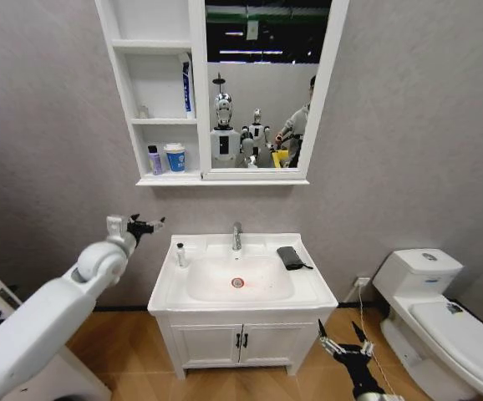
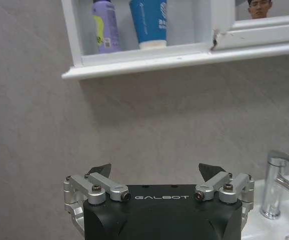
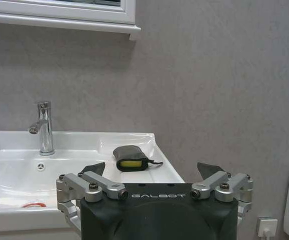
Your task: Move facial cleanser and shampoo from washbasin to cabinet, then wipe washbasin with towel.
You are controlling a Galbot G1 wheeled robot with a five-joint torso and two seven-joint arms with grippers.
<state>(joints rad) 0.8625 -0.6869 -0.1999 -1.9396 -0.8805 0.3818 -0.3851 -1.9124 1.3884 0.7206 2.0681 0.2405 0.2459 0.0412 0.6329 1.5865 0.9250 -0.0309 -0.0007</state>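
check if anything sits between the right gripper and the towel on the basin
Nothing visible does. The right gripper, open, hangs low in front of the washbasin; in its wrist view the dark towel lies ahead on the basin's back right corner with only bare rim between them. The tap stands off to one side.

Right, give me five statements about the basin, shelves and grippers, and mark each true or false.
1. The towel lies on the basin rim, right of the tap. True.
2. The left gripper holds a bottle. False: it is open and empty, raised left of the basin.
3. A purple bottle and a blue cup stand on the cabinet bottom shelf. True.
4. The right gripper rests on the towel. False: it hangs open, low in front of the basin's right corner.
5. The basin rim is bare left of the tap. False: a small bottle stands there.
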